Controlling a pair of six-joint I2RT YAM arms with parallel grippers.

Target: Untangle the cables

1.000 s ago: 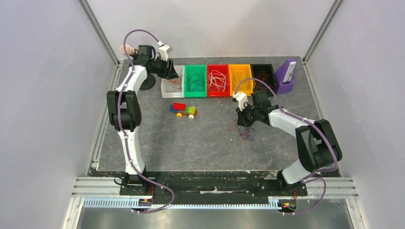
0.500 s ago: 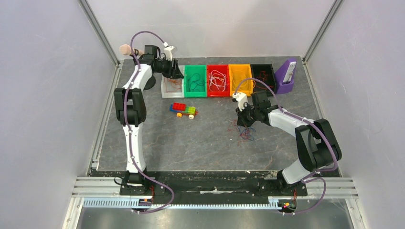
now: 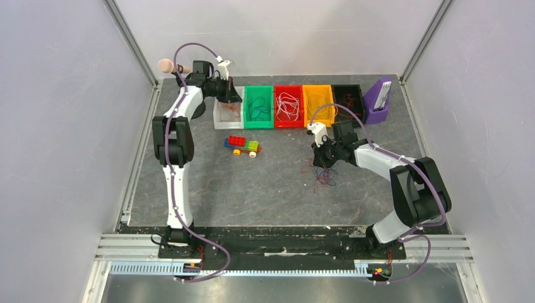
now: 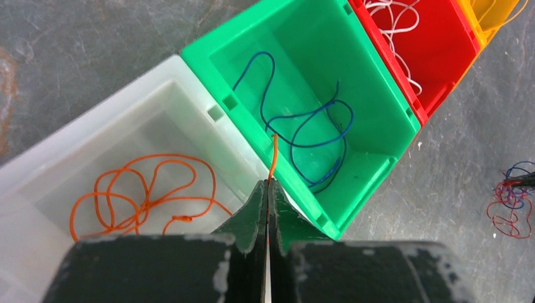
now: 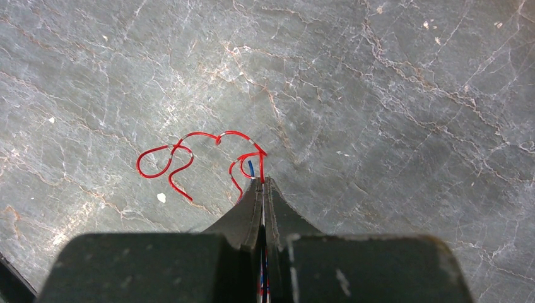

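Observation:
My left gripper (image 4: pixel 267 184) is shut on the end of an orange cable (image 4: pixel 274 154), which sticks out past the fingertips. It hovers over the wall between the clear bin (image 4: pixel 76 151) and the green bin (image 4: pixel 378 107); in the top view the left gripper (image 3: pixel 231 96) is at the back left. More orange cable (image 4: pixel 145 196) lies coiled in the clear bin. My right gripper (image 5: pixel 262 182) is shut on red cable (image 5: pixel 189 151) and blue cable (image 5: pixel 251 167), just above a small red and blue tangle (image 3: pixel 323 175) on the table.
A row of bins stands at the back: clear (image 3: pixel 219 120), green (image 3: pixel 258 123) with blue cable, red (image 3: pixel 288 122) with white cables, orange (image 3: pixel 317 120), black (image 3: pixel 347 88). A purple holder (image 3: pixel 377 101) stands at the back right. A brick toy car (image 3: pixel 243 146) sits mid-table.
The left arm moved slightly right toward the green bin, and its jaws went from open to shut on the orange cable. The right arm has barely moved.

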